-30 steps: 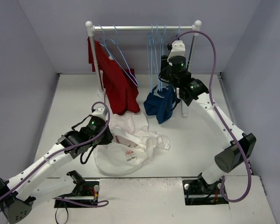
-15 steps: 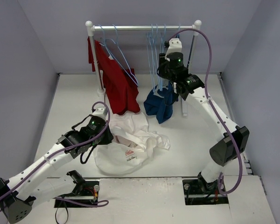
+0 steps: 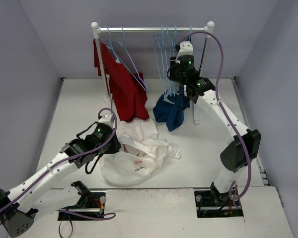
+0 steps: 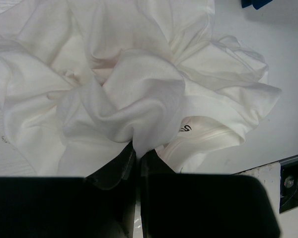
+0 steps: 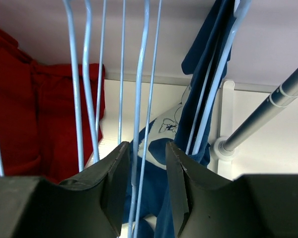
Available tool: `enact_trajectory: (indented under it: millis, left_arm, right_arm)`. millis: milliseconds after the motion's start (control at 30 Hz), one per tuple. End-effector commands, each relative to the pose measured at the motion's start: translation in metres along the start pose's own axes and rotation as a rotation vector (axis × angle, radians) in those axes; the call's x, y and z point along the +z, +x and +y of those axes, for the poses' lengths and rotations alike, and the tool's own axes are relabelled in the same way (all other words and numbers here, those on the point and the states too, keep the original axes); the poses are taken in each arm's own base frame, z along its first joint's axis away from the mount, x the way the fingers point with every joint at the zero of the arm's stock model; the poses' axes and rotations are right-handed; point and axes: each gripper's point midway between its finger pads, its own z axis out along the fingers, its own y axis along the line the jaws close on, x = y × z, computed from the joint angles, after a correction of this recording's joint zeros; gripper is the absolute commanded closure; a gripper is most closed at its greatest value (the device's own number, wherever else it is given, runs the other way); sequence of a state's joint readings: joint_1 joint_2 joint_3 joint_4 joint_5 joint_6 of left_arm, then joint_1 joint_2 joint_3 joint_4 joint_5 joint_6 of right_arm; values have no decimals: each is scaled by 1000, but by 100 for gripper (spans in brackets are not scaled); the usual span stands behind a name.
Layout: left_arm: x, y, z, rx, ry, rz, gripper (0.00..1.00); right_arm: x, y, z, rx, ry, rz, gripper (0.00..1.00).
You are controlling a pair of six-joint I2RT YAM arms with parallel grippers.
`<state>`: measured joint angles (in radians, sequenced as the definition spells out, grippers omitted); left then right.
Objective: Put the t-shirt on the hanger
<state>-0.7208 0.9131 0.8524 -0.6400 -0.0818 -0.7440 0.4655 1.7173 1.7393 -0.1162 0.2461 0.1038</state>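
Note:
The white t-shirt [image 3: 139, 148] lies crumpled on the table in front of the rack, its small red logo facing up. My left gripper [image 3: 120, 145] is shut on a fold of it, seen in the left wrist view [image 4: 137, 148] with white cloth [image 4: 124, 94] bunched above the jaws. My right gripper [image 3: 172, 85] is up at the rack and open. In the right wrist view [image 5: 147, 153] two thin pale-blue hanger [image 5: 140, 99] wires pass between its jaws. Several pale-blue hangers [image 3: 165, 54] hang from the rail.
A red shirt [image 3: 121, 87] hangs at the rack's left end. A navy-blue shirt [image 3: 171, 110] hangs by the right post [image 5: 268, 114]. The rail [image 3: 154, 29] spans the back. Purple-grey walls close in three sides.
My right arm has moved left and deeper toward the hanging hangers. The left arm and the white t-shirt have not moved.

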Motion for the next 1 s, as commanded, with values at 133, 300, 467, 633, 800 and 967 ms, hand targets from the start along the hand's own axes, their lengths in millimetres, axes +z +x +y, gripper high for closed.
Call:
enact_trajectory:
  millis: [133, 300, 467, 633, 800, 967]
  left_arm:
    - [1, -8, -8, -1, 30, -24, 100]
    - [1, -7, -8, -1, 30, -21, 100]
    - [-1, -9, -9, -4, 36, -28, 100]
    - [-2, -9, -9, -5, 40, -32, 100]
    - [-3, -10, -10, -7, 46, -35, 100]
    - [-4, -10, -11, -12, 48, -32, 100]
  right_arm:
    - [-1, -20, 1, 40, -13, -74, 74]
    - [-4, -15, -2, 29, -11, -65, 77]
    - [-4, -2, -6, 31, -7, -41, 78]
    - [-11, 1, -8, 35, -9, -40, 83]
    - [-21, -6, -13, 31, -1, -59, 85]
    - [-26, -11, -14, 28, -3, -70, 85]
